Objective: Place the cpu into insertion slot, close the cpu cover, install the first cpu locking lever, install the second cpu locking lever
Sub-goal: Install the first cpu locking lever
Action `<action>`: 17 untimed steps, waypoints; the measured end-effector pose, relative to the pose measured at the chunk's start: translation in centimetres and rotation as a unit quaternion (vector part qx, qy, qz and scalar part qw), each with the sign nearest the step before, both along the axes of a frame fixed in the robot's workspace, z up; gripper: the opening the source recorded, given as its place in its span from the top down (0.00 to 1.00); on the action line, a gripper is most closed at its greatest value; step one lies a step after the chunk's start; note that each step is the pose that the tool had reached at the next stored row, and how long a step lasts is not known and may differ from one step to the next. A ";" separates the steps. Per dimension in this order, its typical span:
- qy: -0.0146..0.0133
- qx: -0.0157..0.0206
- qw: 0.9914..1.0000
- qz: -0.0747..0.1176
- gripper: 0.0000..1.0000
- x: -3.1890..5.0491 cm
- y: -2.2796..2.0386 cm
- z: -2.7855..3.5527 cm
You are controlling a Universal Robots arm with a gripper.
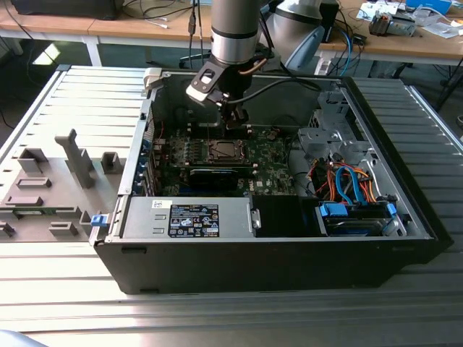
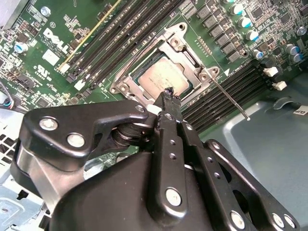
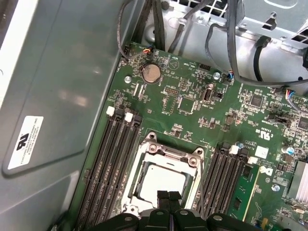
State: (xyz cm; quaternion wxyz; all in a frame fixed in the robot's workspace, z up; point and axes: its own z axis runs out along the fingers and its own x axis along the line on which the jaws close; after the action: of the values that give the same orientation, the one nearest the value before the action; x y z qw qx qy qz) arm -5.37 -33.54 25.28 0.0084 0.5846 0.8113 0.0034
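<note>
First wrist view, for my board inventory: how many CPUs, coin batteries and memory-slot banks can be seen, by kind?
cpu: 1
coin battery: 1
memory-slot banks: 2
Total: 4

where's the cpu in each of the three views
Exterior view: cpu mid-case, under the tool.
Second wrist view: cpu inside the metal frame, just beyond the tool tip.
First wrist view: cpu in that frame, beside the tool tip.
Shared landmark: memory slots flanking it.
</note>
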 end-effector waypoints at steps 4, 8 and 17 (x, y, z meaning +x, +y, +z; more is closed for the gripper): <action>0.000 0.000 1.000 0.008 0.89 0.00 0.00 0.00; 0.000 0.000 1.000 0.015 0.89 0.00 0.00 0.00; 0.000 0.000 1.000 0.030 0.89 0.00 0.00 0.00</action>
State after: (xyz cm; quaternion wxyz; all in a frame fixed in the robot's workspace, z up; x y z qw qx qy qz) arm -5.37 -33.54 25.28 0.0083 0.5596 0.8287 0.0037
